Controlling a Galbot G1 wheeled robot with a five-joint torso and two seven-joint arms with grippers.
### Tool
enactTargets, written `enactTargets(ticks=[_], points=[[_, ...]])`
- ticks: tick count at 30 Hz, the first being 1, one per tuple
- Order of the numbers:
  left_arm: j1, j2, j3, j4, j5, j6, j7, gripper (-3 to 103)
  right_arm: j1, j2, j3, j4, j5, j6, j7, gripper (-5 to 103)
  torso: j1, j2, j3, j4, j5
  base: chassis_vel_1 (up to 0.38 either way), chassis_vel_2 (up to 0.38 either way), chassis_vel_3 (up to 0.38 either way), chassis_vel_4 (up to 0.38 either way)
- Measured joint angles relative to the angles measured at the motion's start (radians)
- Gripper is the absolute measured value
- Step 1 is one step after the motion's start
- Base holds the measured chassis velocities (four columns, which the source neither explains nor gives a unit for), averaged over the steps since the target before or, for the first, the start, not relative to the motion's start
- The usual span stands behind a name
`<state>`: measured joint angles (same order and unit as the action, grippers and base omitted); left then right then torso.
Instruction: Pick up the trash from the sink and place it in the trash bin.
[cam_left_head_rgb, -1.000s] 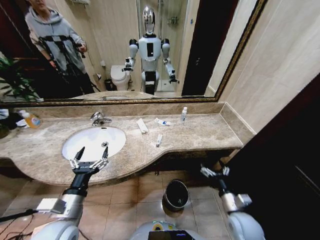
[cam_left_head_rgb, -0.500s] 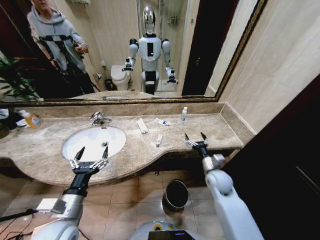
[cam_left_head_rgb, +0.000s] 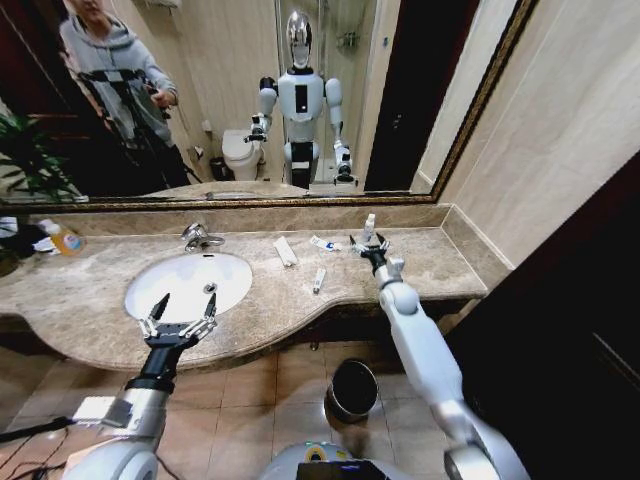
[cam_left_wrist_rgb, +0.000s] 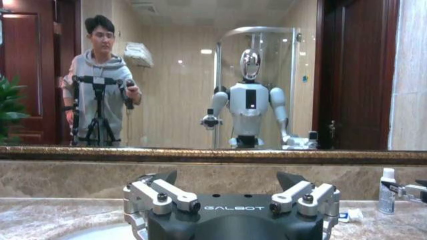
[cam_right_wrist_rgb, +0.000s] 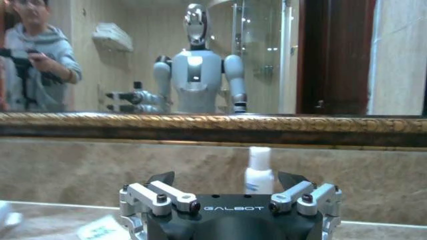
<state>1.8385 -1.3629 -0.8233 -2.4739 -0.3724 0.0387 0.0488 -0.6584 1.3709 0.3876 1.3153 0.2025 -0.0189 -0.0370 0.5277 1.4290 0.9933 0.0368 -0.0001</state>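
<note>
The right gripper (cam_left_head_rgb: 368, 243) is stretched over the beige-brown marble counter (cam_left_head_rgb: 420, 265), near the back wall, with its two fingers spread wide and holding nothing. The tiny clear bottle with a white cap (cam_left_head_rgb: 369, 226) stands upright just behind it, close to the wall; in the right wrist view this bottle (cam_right_wrist_rgb: 258, 170) appears between the open fingers but farther away, not touched. The white-blue wrapper (cam_left_head_rgb: 323, 243) lies flat on the counter just beside the gripper, on the side toward the sink. The flat white packet (cam_left_head_rgb: 285, 251) and the small white tube (cam_left_head_rgb: 318, 281) lie on the counter between the wrapper and the white oval basin (cam_left_head_rgb: 187, 283) with its chrome faucet (cam_left_head_rgb: 198, 237). The left gripper (cam_left_head_rgb: 178, 318) hovers at the front edge of the basin, its fingers also wide open and empty. The small round black trash bin (cam_left_head_rgb: 353, 388) stands on the tiled floor under the counter.
</note>
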Motion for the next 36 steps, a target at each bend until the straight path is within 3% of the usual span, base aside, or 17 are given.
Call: enactTargets(ticks=[16,18,26,36], points=[[0.000,0.000,0.000,0.000,0.000,0.000,0.000,100,0.158,0.046,-0.008,-0.257,-0.040,0.039,-0.004,101,0.000,0.000,0.000,0.0001,0.0000,0.000,0.000,0.000,0.000],[0.000,0.000,0.000,0.000,0.000,0.000,0.000,100,0.179,0.047,-0.009,-0.284,-0.039,0.031,-0.005,93,0.000,0.000,0.000,0.0002,0.0000,0.000,0.000,0.000,0.000],[0.000,0.000,0.000,0.000,0.000,0.000,0.000,100,0.181,0.025,0.014,-0.293,-0.041,0.024,0.001,100,0.000,0.000,0.000,-0.0001,0.0001,0.000,0.000,0.000,0.000],[0.000,0.000,0.000,0.000,0.000,0.000,0.000,100,0.227,0.037,0.018,-0.355,-0.043,0.027,0.002,94,0.000,0.000,0.000,0.0000,0.0000,0.000,0.000,0.000,0.000]])
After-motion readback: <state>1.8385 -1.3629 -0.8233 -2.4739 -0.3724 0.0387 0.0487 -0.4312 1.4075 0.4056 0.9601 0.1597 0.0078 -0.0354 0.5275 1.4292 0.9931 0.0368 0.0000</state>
